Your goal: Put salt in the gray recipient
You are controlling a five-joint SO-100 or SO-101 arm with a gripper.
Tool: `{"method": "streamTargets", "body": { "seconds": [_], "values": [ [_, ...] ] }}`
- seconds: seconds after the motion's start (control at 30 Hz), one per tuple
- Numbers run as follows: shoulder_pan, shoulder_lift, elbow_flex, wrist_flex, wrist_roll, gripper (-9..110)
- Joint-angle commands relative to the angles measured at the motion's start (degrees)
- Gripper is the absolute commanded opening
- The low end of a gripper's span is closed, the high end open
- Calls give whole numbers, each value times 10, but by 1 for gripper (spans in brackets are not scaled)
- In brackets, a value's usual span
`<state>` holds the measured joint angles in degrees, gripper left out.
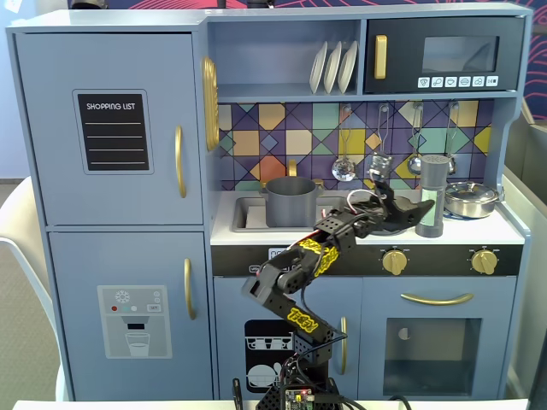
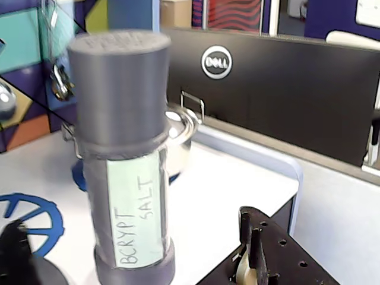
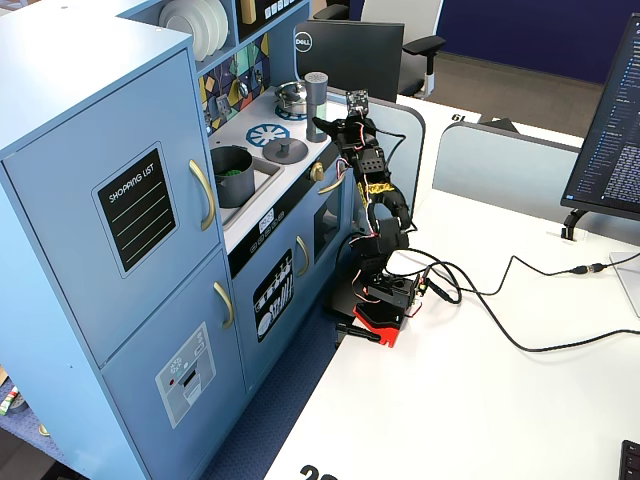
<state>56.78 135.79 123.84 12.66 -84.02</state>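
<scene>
Evidently lined up for a side grasp: black two-finger gripper (image 1: 416, 212) brought in low and level over the white desk (image 2: 219, 196) of the toy kitchen, jaws released and spread wide. Standing upright between the jaws, the tall dark-gray cylindrical salt shaker with lighter cap and pale green label (image 2: 126, 178). Bare desk showing between shaker and the jaw at the right of the wrist view, so not yet gripped. Low approach probably chosen to catch the slim body below the cap, where a tall thing is less likely to tip.

Well away from the jaws, to the left in a fixed view and across the cooktop: the matte gray straight-walled toy pot (image 1: 291, 205), sitting in the sink recess, mouth up and ready to receive. Just beyond the jaws, behind the shaker: a shiny silver pan (image 2: 178, 127), close enough to be knocked on the lift.

Hard to make out: the jaw at the left of the wrist view, only a dark blurred shape at the frame's bottom corner, so its gap to the shaker uncertain. Shaker base cut off by the bottom edge of that view. Something green inside the pot from another fixed view (image 3: 232, 170), too small to name. Pot handles not clearly visible.
</scene>
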Motion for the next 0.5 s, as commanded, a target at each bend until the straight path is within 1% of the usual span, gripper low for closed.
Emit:
{"method": "streamTargets", "body": {
  "seconds": [0.0,0.07,0.27,0.47],
  "values": [
    [-1,-54,-38,-68,19,54],
    [-5,-93,-48,-107,18,54],
    [-28,-208,-124,-153,2,52],
    [-45,-328,-258,-149,-1,49]
  ]
}}
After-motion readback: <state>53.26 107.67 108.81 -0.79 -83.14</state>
